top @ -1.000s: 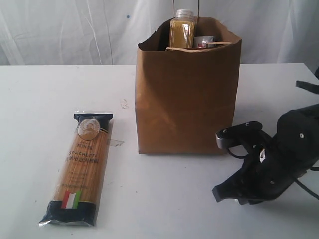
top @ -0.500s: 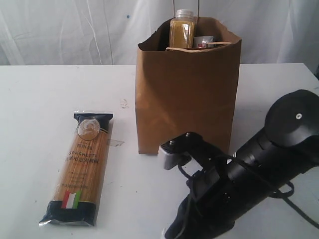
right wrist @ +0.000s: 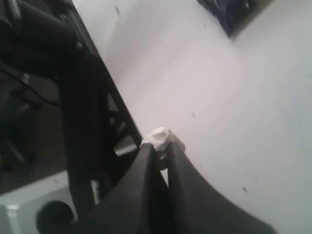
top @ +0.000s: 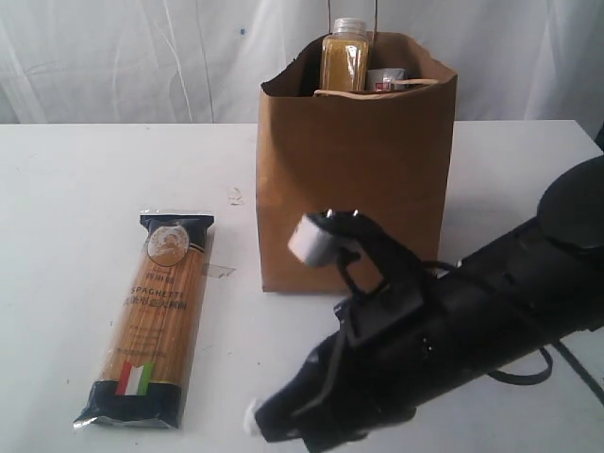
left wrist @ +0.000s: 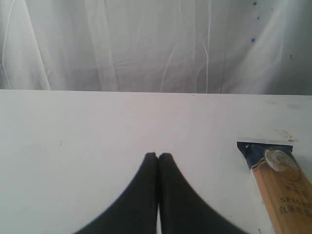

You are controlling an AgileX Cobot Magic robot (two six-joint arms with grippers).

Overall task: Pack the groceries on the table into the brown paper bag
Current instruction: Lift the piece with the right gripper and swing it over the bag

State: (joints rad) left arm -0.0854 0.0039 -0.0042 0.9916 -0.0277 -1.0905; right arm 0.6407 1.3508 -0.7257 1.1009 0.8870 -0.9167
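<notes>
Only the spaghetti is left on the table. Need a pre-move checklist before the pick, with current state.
1. Spaghetti packet lies flat on the table, touched by neither gripper: ok.
2. Brown paper bag upright, mouth open: ok.
3. Room in the bag beside the yellow-grain bottle and can: cannot tell.
4. Left gripper open for a pick: not ok, jaws shut, empty.
5. Right gripper empty: cannot tell, jaws shut with a small white bit at the tips.
6. Path to the bag free: not ok, right arm lies across its front.
</notes>
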